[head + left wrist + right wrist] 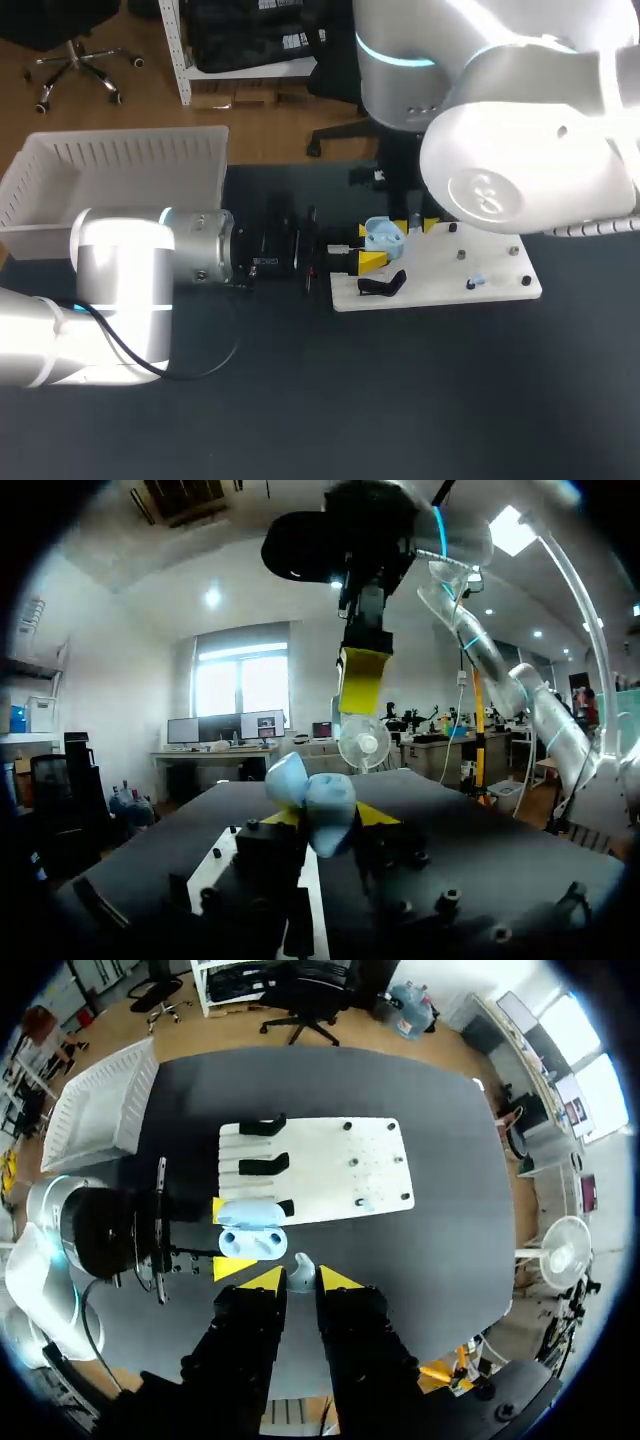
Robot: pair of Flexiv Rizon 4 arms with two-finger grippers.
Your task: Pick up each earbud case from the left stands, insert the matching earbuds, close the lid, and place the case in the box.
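While left gripper [328,818] clamps open case [383,236], centre frame of the head view, and right gripper [300,1278] pinches earbud [301,1274] above: risk of misalignment, and earbud likely drops.

Light falls on your table from above, even and fairly bright. In the head view it burns the glossy white shell of the right arm [520,170] and of the left arm [120,262] to flat glare, while the matte black tabletop [420,400] reads dim and swallows any shadows. From the left wrist, the pale blue plastic earbud case [315,802] looks soft, too close to the lens. From the right wrist, the flat white board [330,1160] bows at its edges.
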